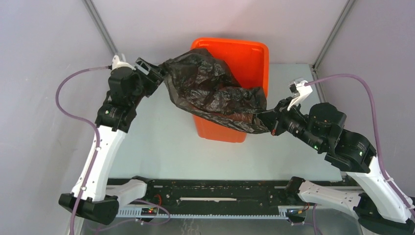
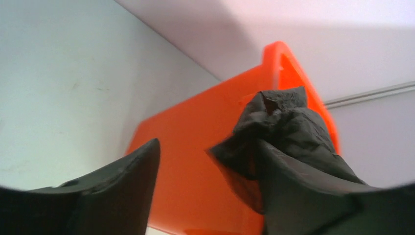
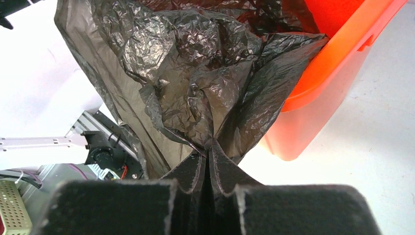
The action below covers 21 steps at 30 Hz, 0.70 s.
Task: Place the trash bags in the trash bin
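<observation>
The orange trash bin (image 1: 254,54) stands at the back middle of the table. The black, wrinkly trash bag (image 1: 210,93) lies stretched across its mouth, from the left rim over the front wall. My left gripper (image 1: 155,72) hovers at the bin's left rim. In the left wrist view it (image 2: 205,147) is open, with the bag (image 2: 288,127) draped over its right finger and the bin's wall (image 2: 195,161) showing in the gap. My right gripper (image 1: 268,122) is at the bin's front right corner. In the right wrist view it (image 3: 210,144) is shut on a pinch of the bag (image 3: 195,73), beside the bin (image 3: 333,73).
Grey enclosure walls close in on three sides, with metal posts at the back left (image 1: 100,24) and back right (image 1: 333,34). The pale table (image 1: 161,142) runs in front of the bin. A black rail with cables (image 1: 220,196) lies along the near edge between the arm bases.
</observation>
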Tool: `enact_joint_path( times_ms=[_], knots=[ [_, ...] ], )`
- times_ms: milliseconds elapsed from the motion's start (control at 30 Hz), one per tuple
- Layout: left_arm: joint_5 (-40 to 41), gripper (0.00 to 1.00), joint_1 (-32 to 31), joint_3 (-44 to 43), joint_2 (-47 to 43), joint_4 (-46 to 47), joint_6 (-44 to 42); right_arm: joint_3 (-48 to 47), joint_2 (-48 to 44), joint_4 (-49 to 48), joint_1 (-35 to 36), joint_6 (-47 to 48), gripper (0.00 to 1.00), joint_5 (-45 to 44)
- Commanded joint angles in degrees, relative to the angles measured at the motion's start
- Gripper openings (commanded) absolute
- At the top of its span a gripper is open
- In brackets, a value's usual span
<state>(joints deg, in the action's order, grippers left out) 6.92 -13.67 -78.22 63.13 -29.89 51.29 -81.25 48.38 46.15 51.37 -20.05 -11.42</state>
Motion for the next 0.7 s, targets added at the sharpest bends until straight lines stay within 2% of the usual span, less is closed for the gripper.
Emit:
enact_joint_path(
  times_ms=[0, 67, 300, 400, 500, 667],
  knots=[
    [-7.69, 0.86, 0.31, -1.18, -6.83, 2.01, -1.99, -0.69, 0.14, -0.28, -0.4, -0.35, 0.1, 0.44],
    [-9.39, 0.98, 0.31, -0.93, -9.56, 0.04, -2.32, -1.19, 0.58, 0.26, -0.46, -0.04, 0.12, 0.43],
    [-9.71, 1.0, 0.36, 2.87, -21.46, -10.41, 2.4, -3.32, 2.59, 2.1, -0.49, -0.37, 0.26, 0.46],
    [-13.65, 1.0, 0.4, 8.22, -27.21, -7.35, 6.91, -3.85, 2.97, 2.27, -0.49, -0.68, 0.31, 0.09],
    [-20.91, 0.98, -0.09, 13.25, -30.56, -1.1, 9.65, -4.68, 3.41, 2.76, -0.49, -0.63, 0.41, 0.0],
    [-23.33, 0.99, -5.75, 17.17, -30.17, 3.58, 9.55, -7.1, 4.4, 5.67, -0.49, -0.07, 0.54, -0.97]
  ],
)
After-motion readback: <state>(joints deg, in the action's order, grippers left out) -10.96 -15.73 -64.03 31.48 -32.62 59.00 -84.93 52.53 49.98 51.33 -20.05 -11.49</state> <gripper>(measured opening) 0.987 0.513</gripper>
